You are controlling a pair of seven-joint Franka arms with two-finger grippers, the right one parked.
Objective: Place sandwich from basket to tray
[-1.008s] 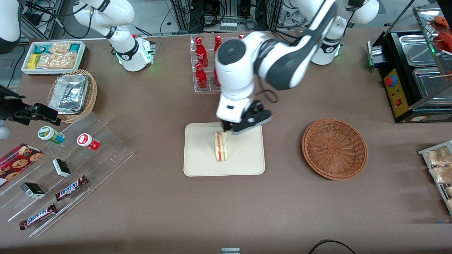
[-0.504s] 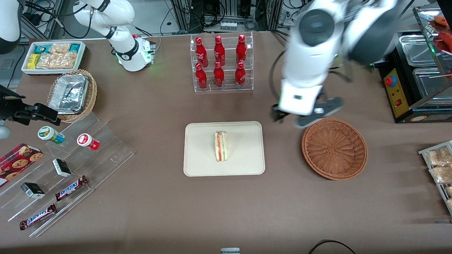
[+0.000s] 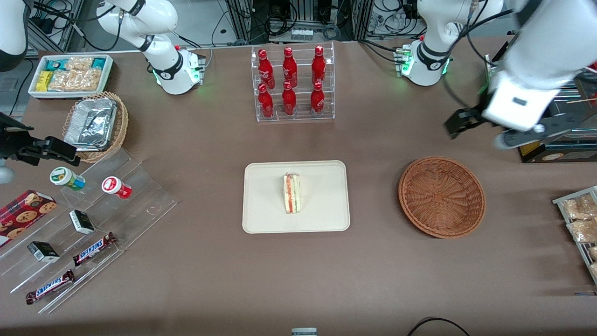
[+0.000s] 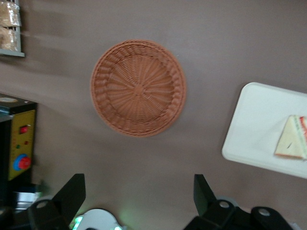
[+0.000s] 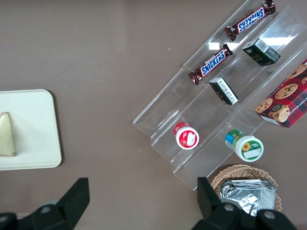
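The sandwich (image 3: 292,193) stands on its edge near the middle of the cream tray (image 3: 261,219), its red-orange and green filling showing along the cut edge, with nothing touching it. The reddish-brown wicker basket (image 3: 441,196) sits empty on the brown bench (image 3: 298,270), beside the tray toward the working arm's end and apart from it. The left arm's pincer (image 3: 485,130) hangs high above the bench, farther from the front camera than the basket and near the black appliance (image 3: 527,126) with its red button; its two dark fingers (image 4: 72,194) are spread wide apart and hold nothing. From the wrist camera the basket (image 4: 138,88) lies well below the pincer (image 4: 139,196), and the tray (image 4: 254,129) carries the sandwich (image 4: 291,140) near its middle. Farther from the front camera than the tray, a clear rack holds six red bottles (image 3: 289,81). Toward the parked arm's end of the bench are a lighter wicker basket with foil containers (image 3: 95,123), a white bin of snack packets (image 3: 70,74), and a stepped clear stand (image 3: 140,196) bearing two small cups, small dark boxes and two Snickers bars (image 3: 93,248), with a cookie box (image 3: 23,214) beside it.
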